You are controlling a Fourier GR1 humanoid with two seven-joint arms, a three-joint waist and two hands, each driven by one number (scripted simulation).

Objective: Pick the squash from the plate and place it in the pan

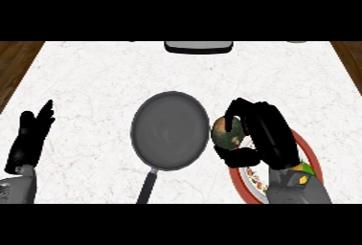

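Note:
A dark grey pan (170,130) lies in the middle of the white marble counter, its handle pointing toward the lower edge. Just right of the pan's rim is the squash (226,132), green and orange, with my right hand (265,136) shut on it, fingers over its top and thumb under it. The red-rimmed plate (244,184) lies beneath and behind that hand, mostly hidden by the forearm. My left hand (29,136) rests open at the left edge, fingers up, away from the pan.
A grey rectangular object (198,46) sits at the counter's far edge, top centre. Brown wood (14,62) shows past the counter's left and right sides. White counter surface (92,76) stretches between the pan and the far edge.

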